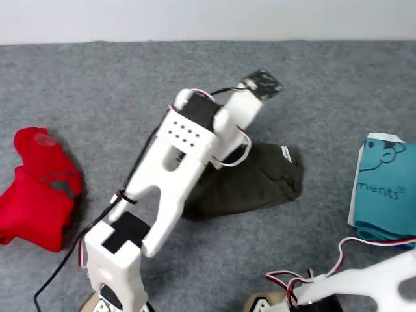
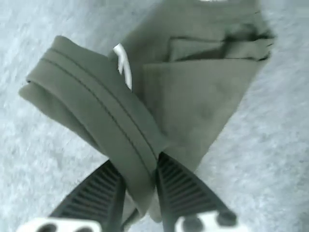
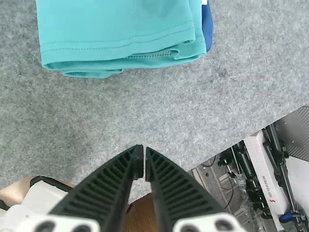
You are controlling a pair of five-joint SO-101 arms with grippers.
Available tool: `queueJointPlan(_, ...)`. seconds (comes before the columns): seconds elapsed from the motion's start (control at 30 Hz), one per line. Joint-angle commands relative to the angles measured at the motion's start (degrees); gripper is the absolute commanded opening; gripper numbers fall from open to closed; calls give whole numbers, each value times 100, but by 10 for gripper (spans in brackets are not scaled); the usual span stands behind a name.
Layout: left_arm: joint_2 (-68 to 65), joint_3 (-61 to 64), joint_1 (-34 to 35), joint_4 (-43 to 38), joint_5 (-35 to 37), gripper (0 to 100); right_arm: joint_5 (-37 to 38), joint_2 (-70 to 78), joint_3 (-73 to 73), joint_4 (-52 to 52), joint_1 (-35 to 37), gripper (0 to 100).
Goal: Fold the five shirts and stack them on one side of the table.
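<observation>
On the table | left gripper pinches olive shirt hem

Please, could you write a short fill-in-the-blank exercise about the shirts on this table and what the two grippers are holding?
1. The left gripper grips a fold of the dark green shirt, while the right gripper, also shut, holds ____.
2. The teal shirt lies folded on a lower shirt that is ____ in colour.
3. The crumpled shirt, lying apart and not yet folded, is ____.
Missing words: nothing; blue; red.
</observation>
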State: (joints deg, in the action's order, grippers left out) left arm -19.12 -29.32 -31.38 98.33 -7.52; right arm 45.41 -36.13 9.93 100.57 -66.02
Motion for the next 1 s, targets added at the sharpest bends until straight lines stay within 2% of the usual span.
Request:
queueJointPlan(0.0, 158, -268, -299, -211, 44, 14, 53, -136, -220, 48, -22, 9)
queueJointPlan(0.2, -607, -673, -431, -211, 53, 14, 53, -136, -220, 57, -31, 9)
queueJointPlan(0.67, -2242, -2554, -993, 9, 132, 23, 53, -136, -220, 84, -48, 9)
queueJointPlan(0.83, -2488, -2844, -967, 229, -44, 197, 53, -136, -220, 84, -48, 9)
queueJointPlan(0.97, -2048, -2897, -774, 237, -44, 224, 53, -136, -220, 84, -48, 9)
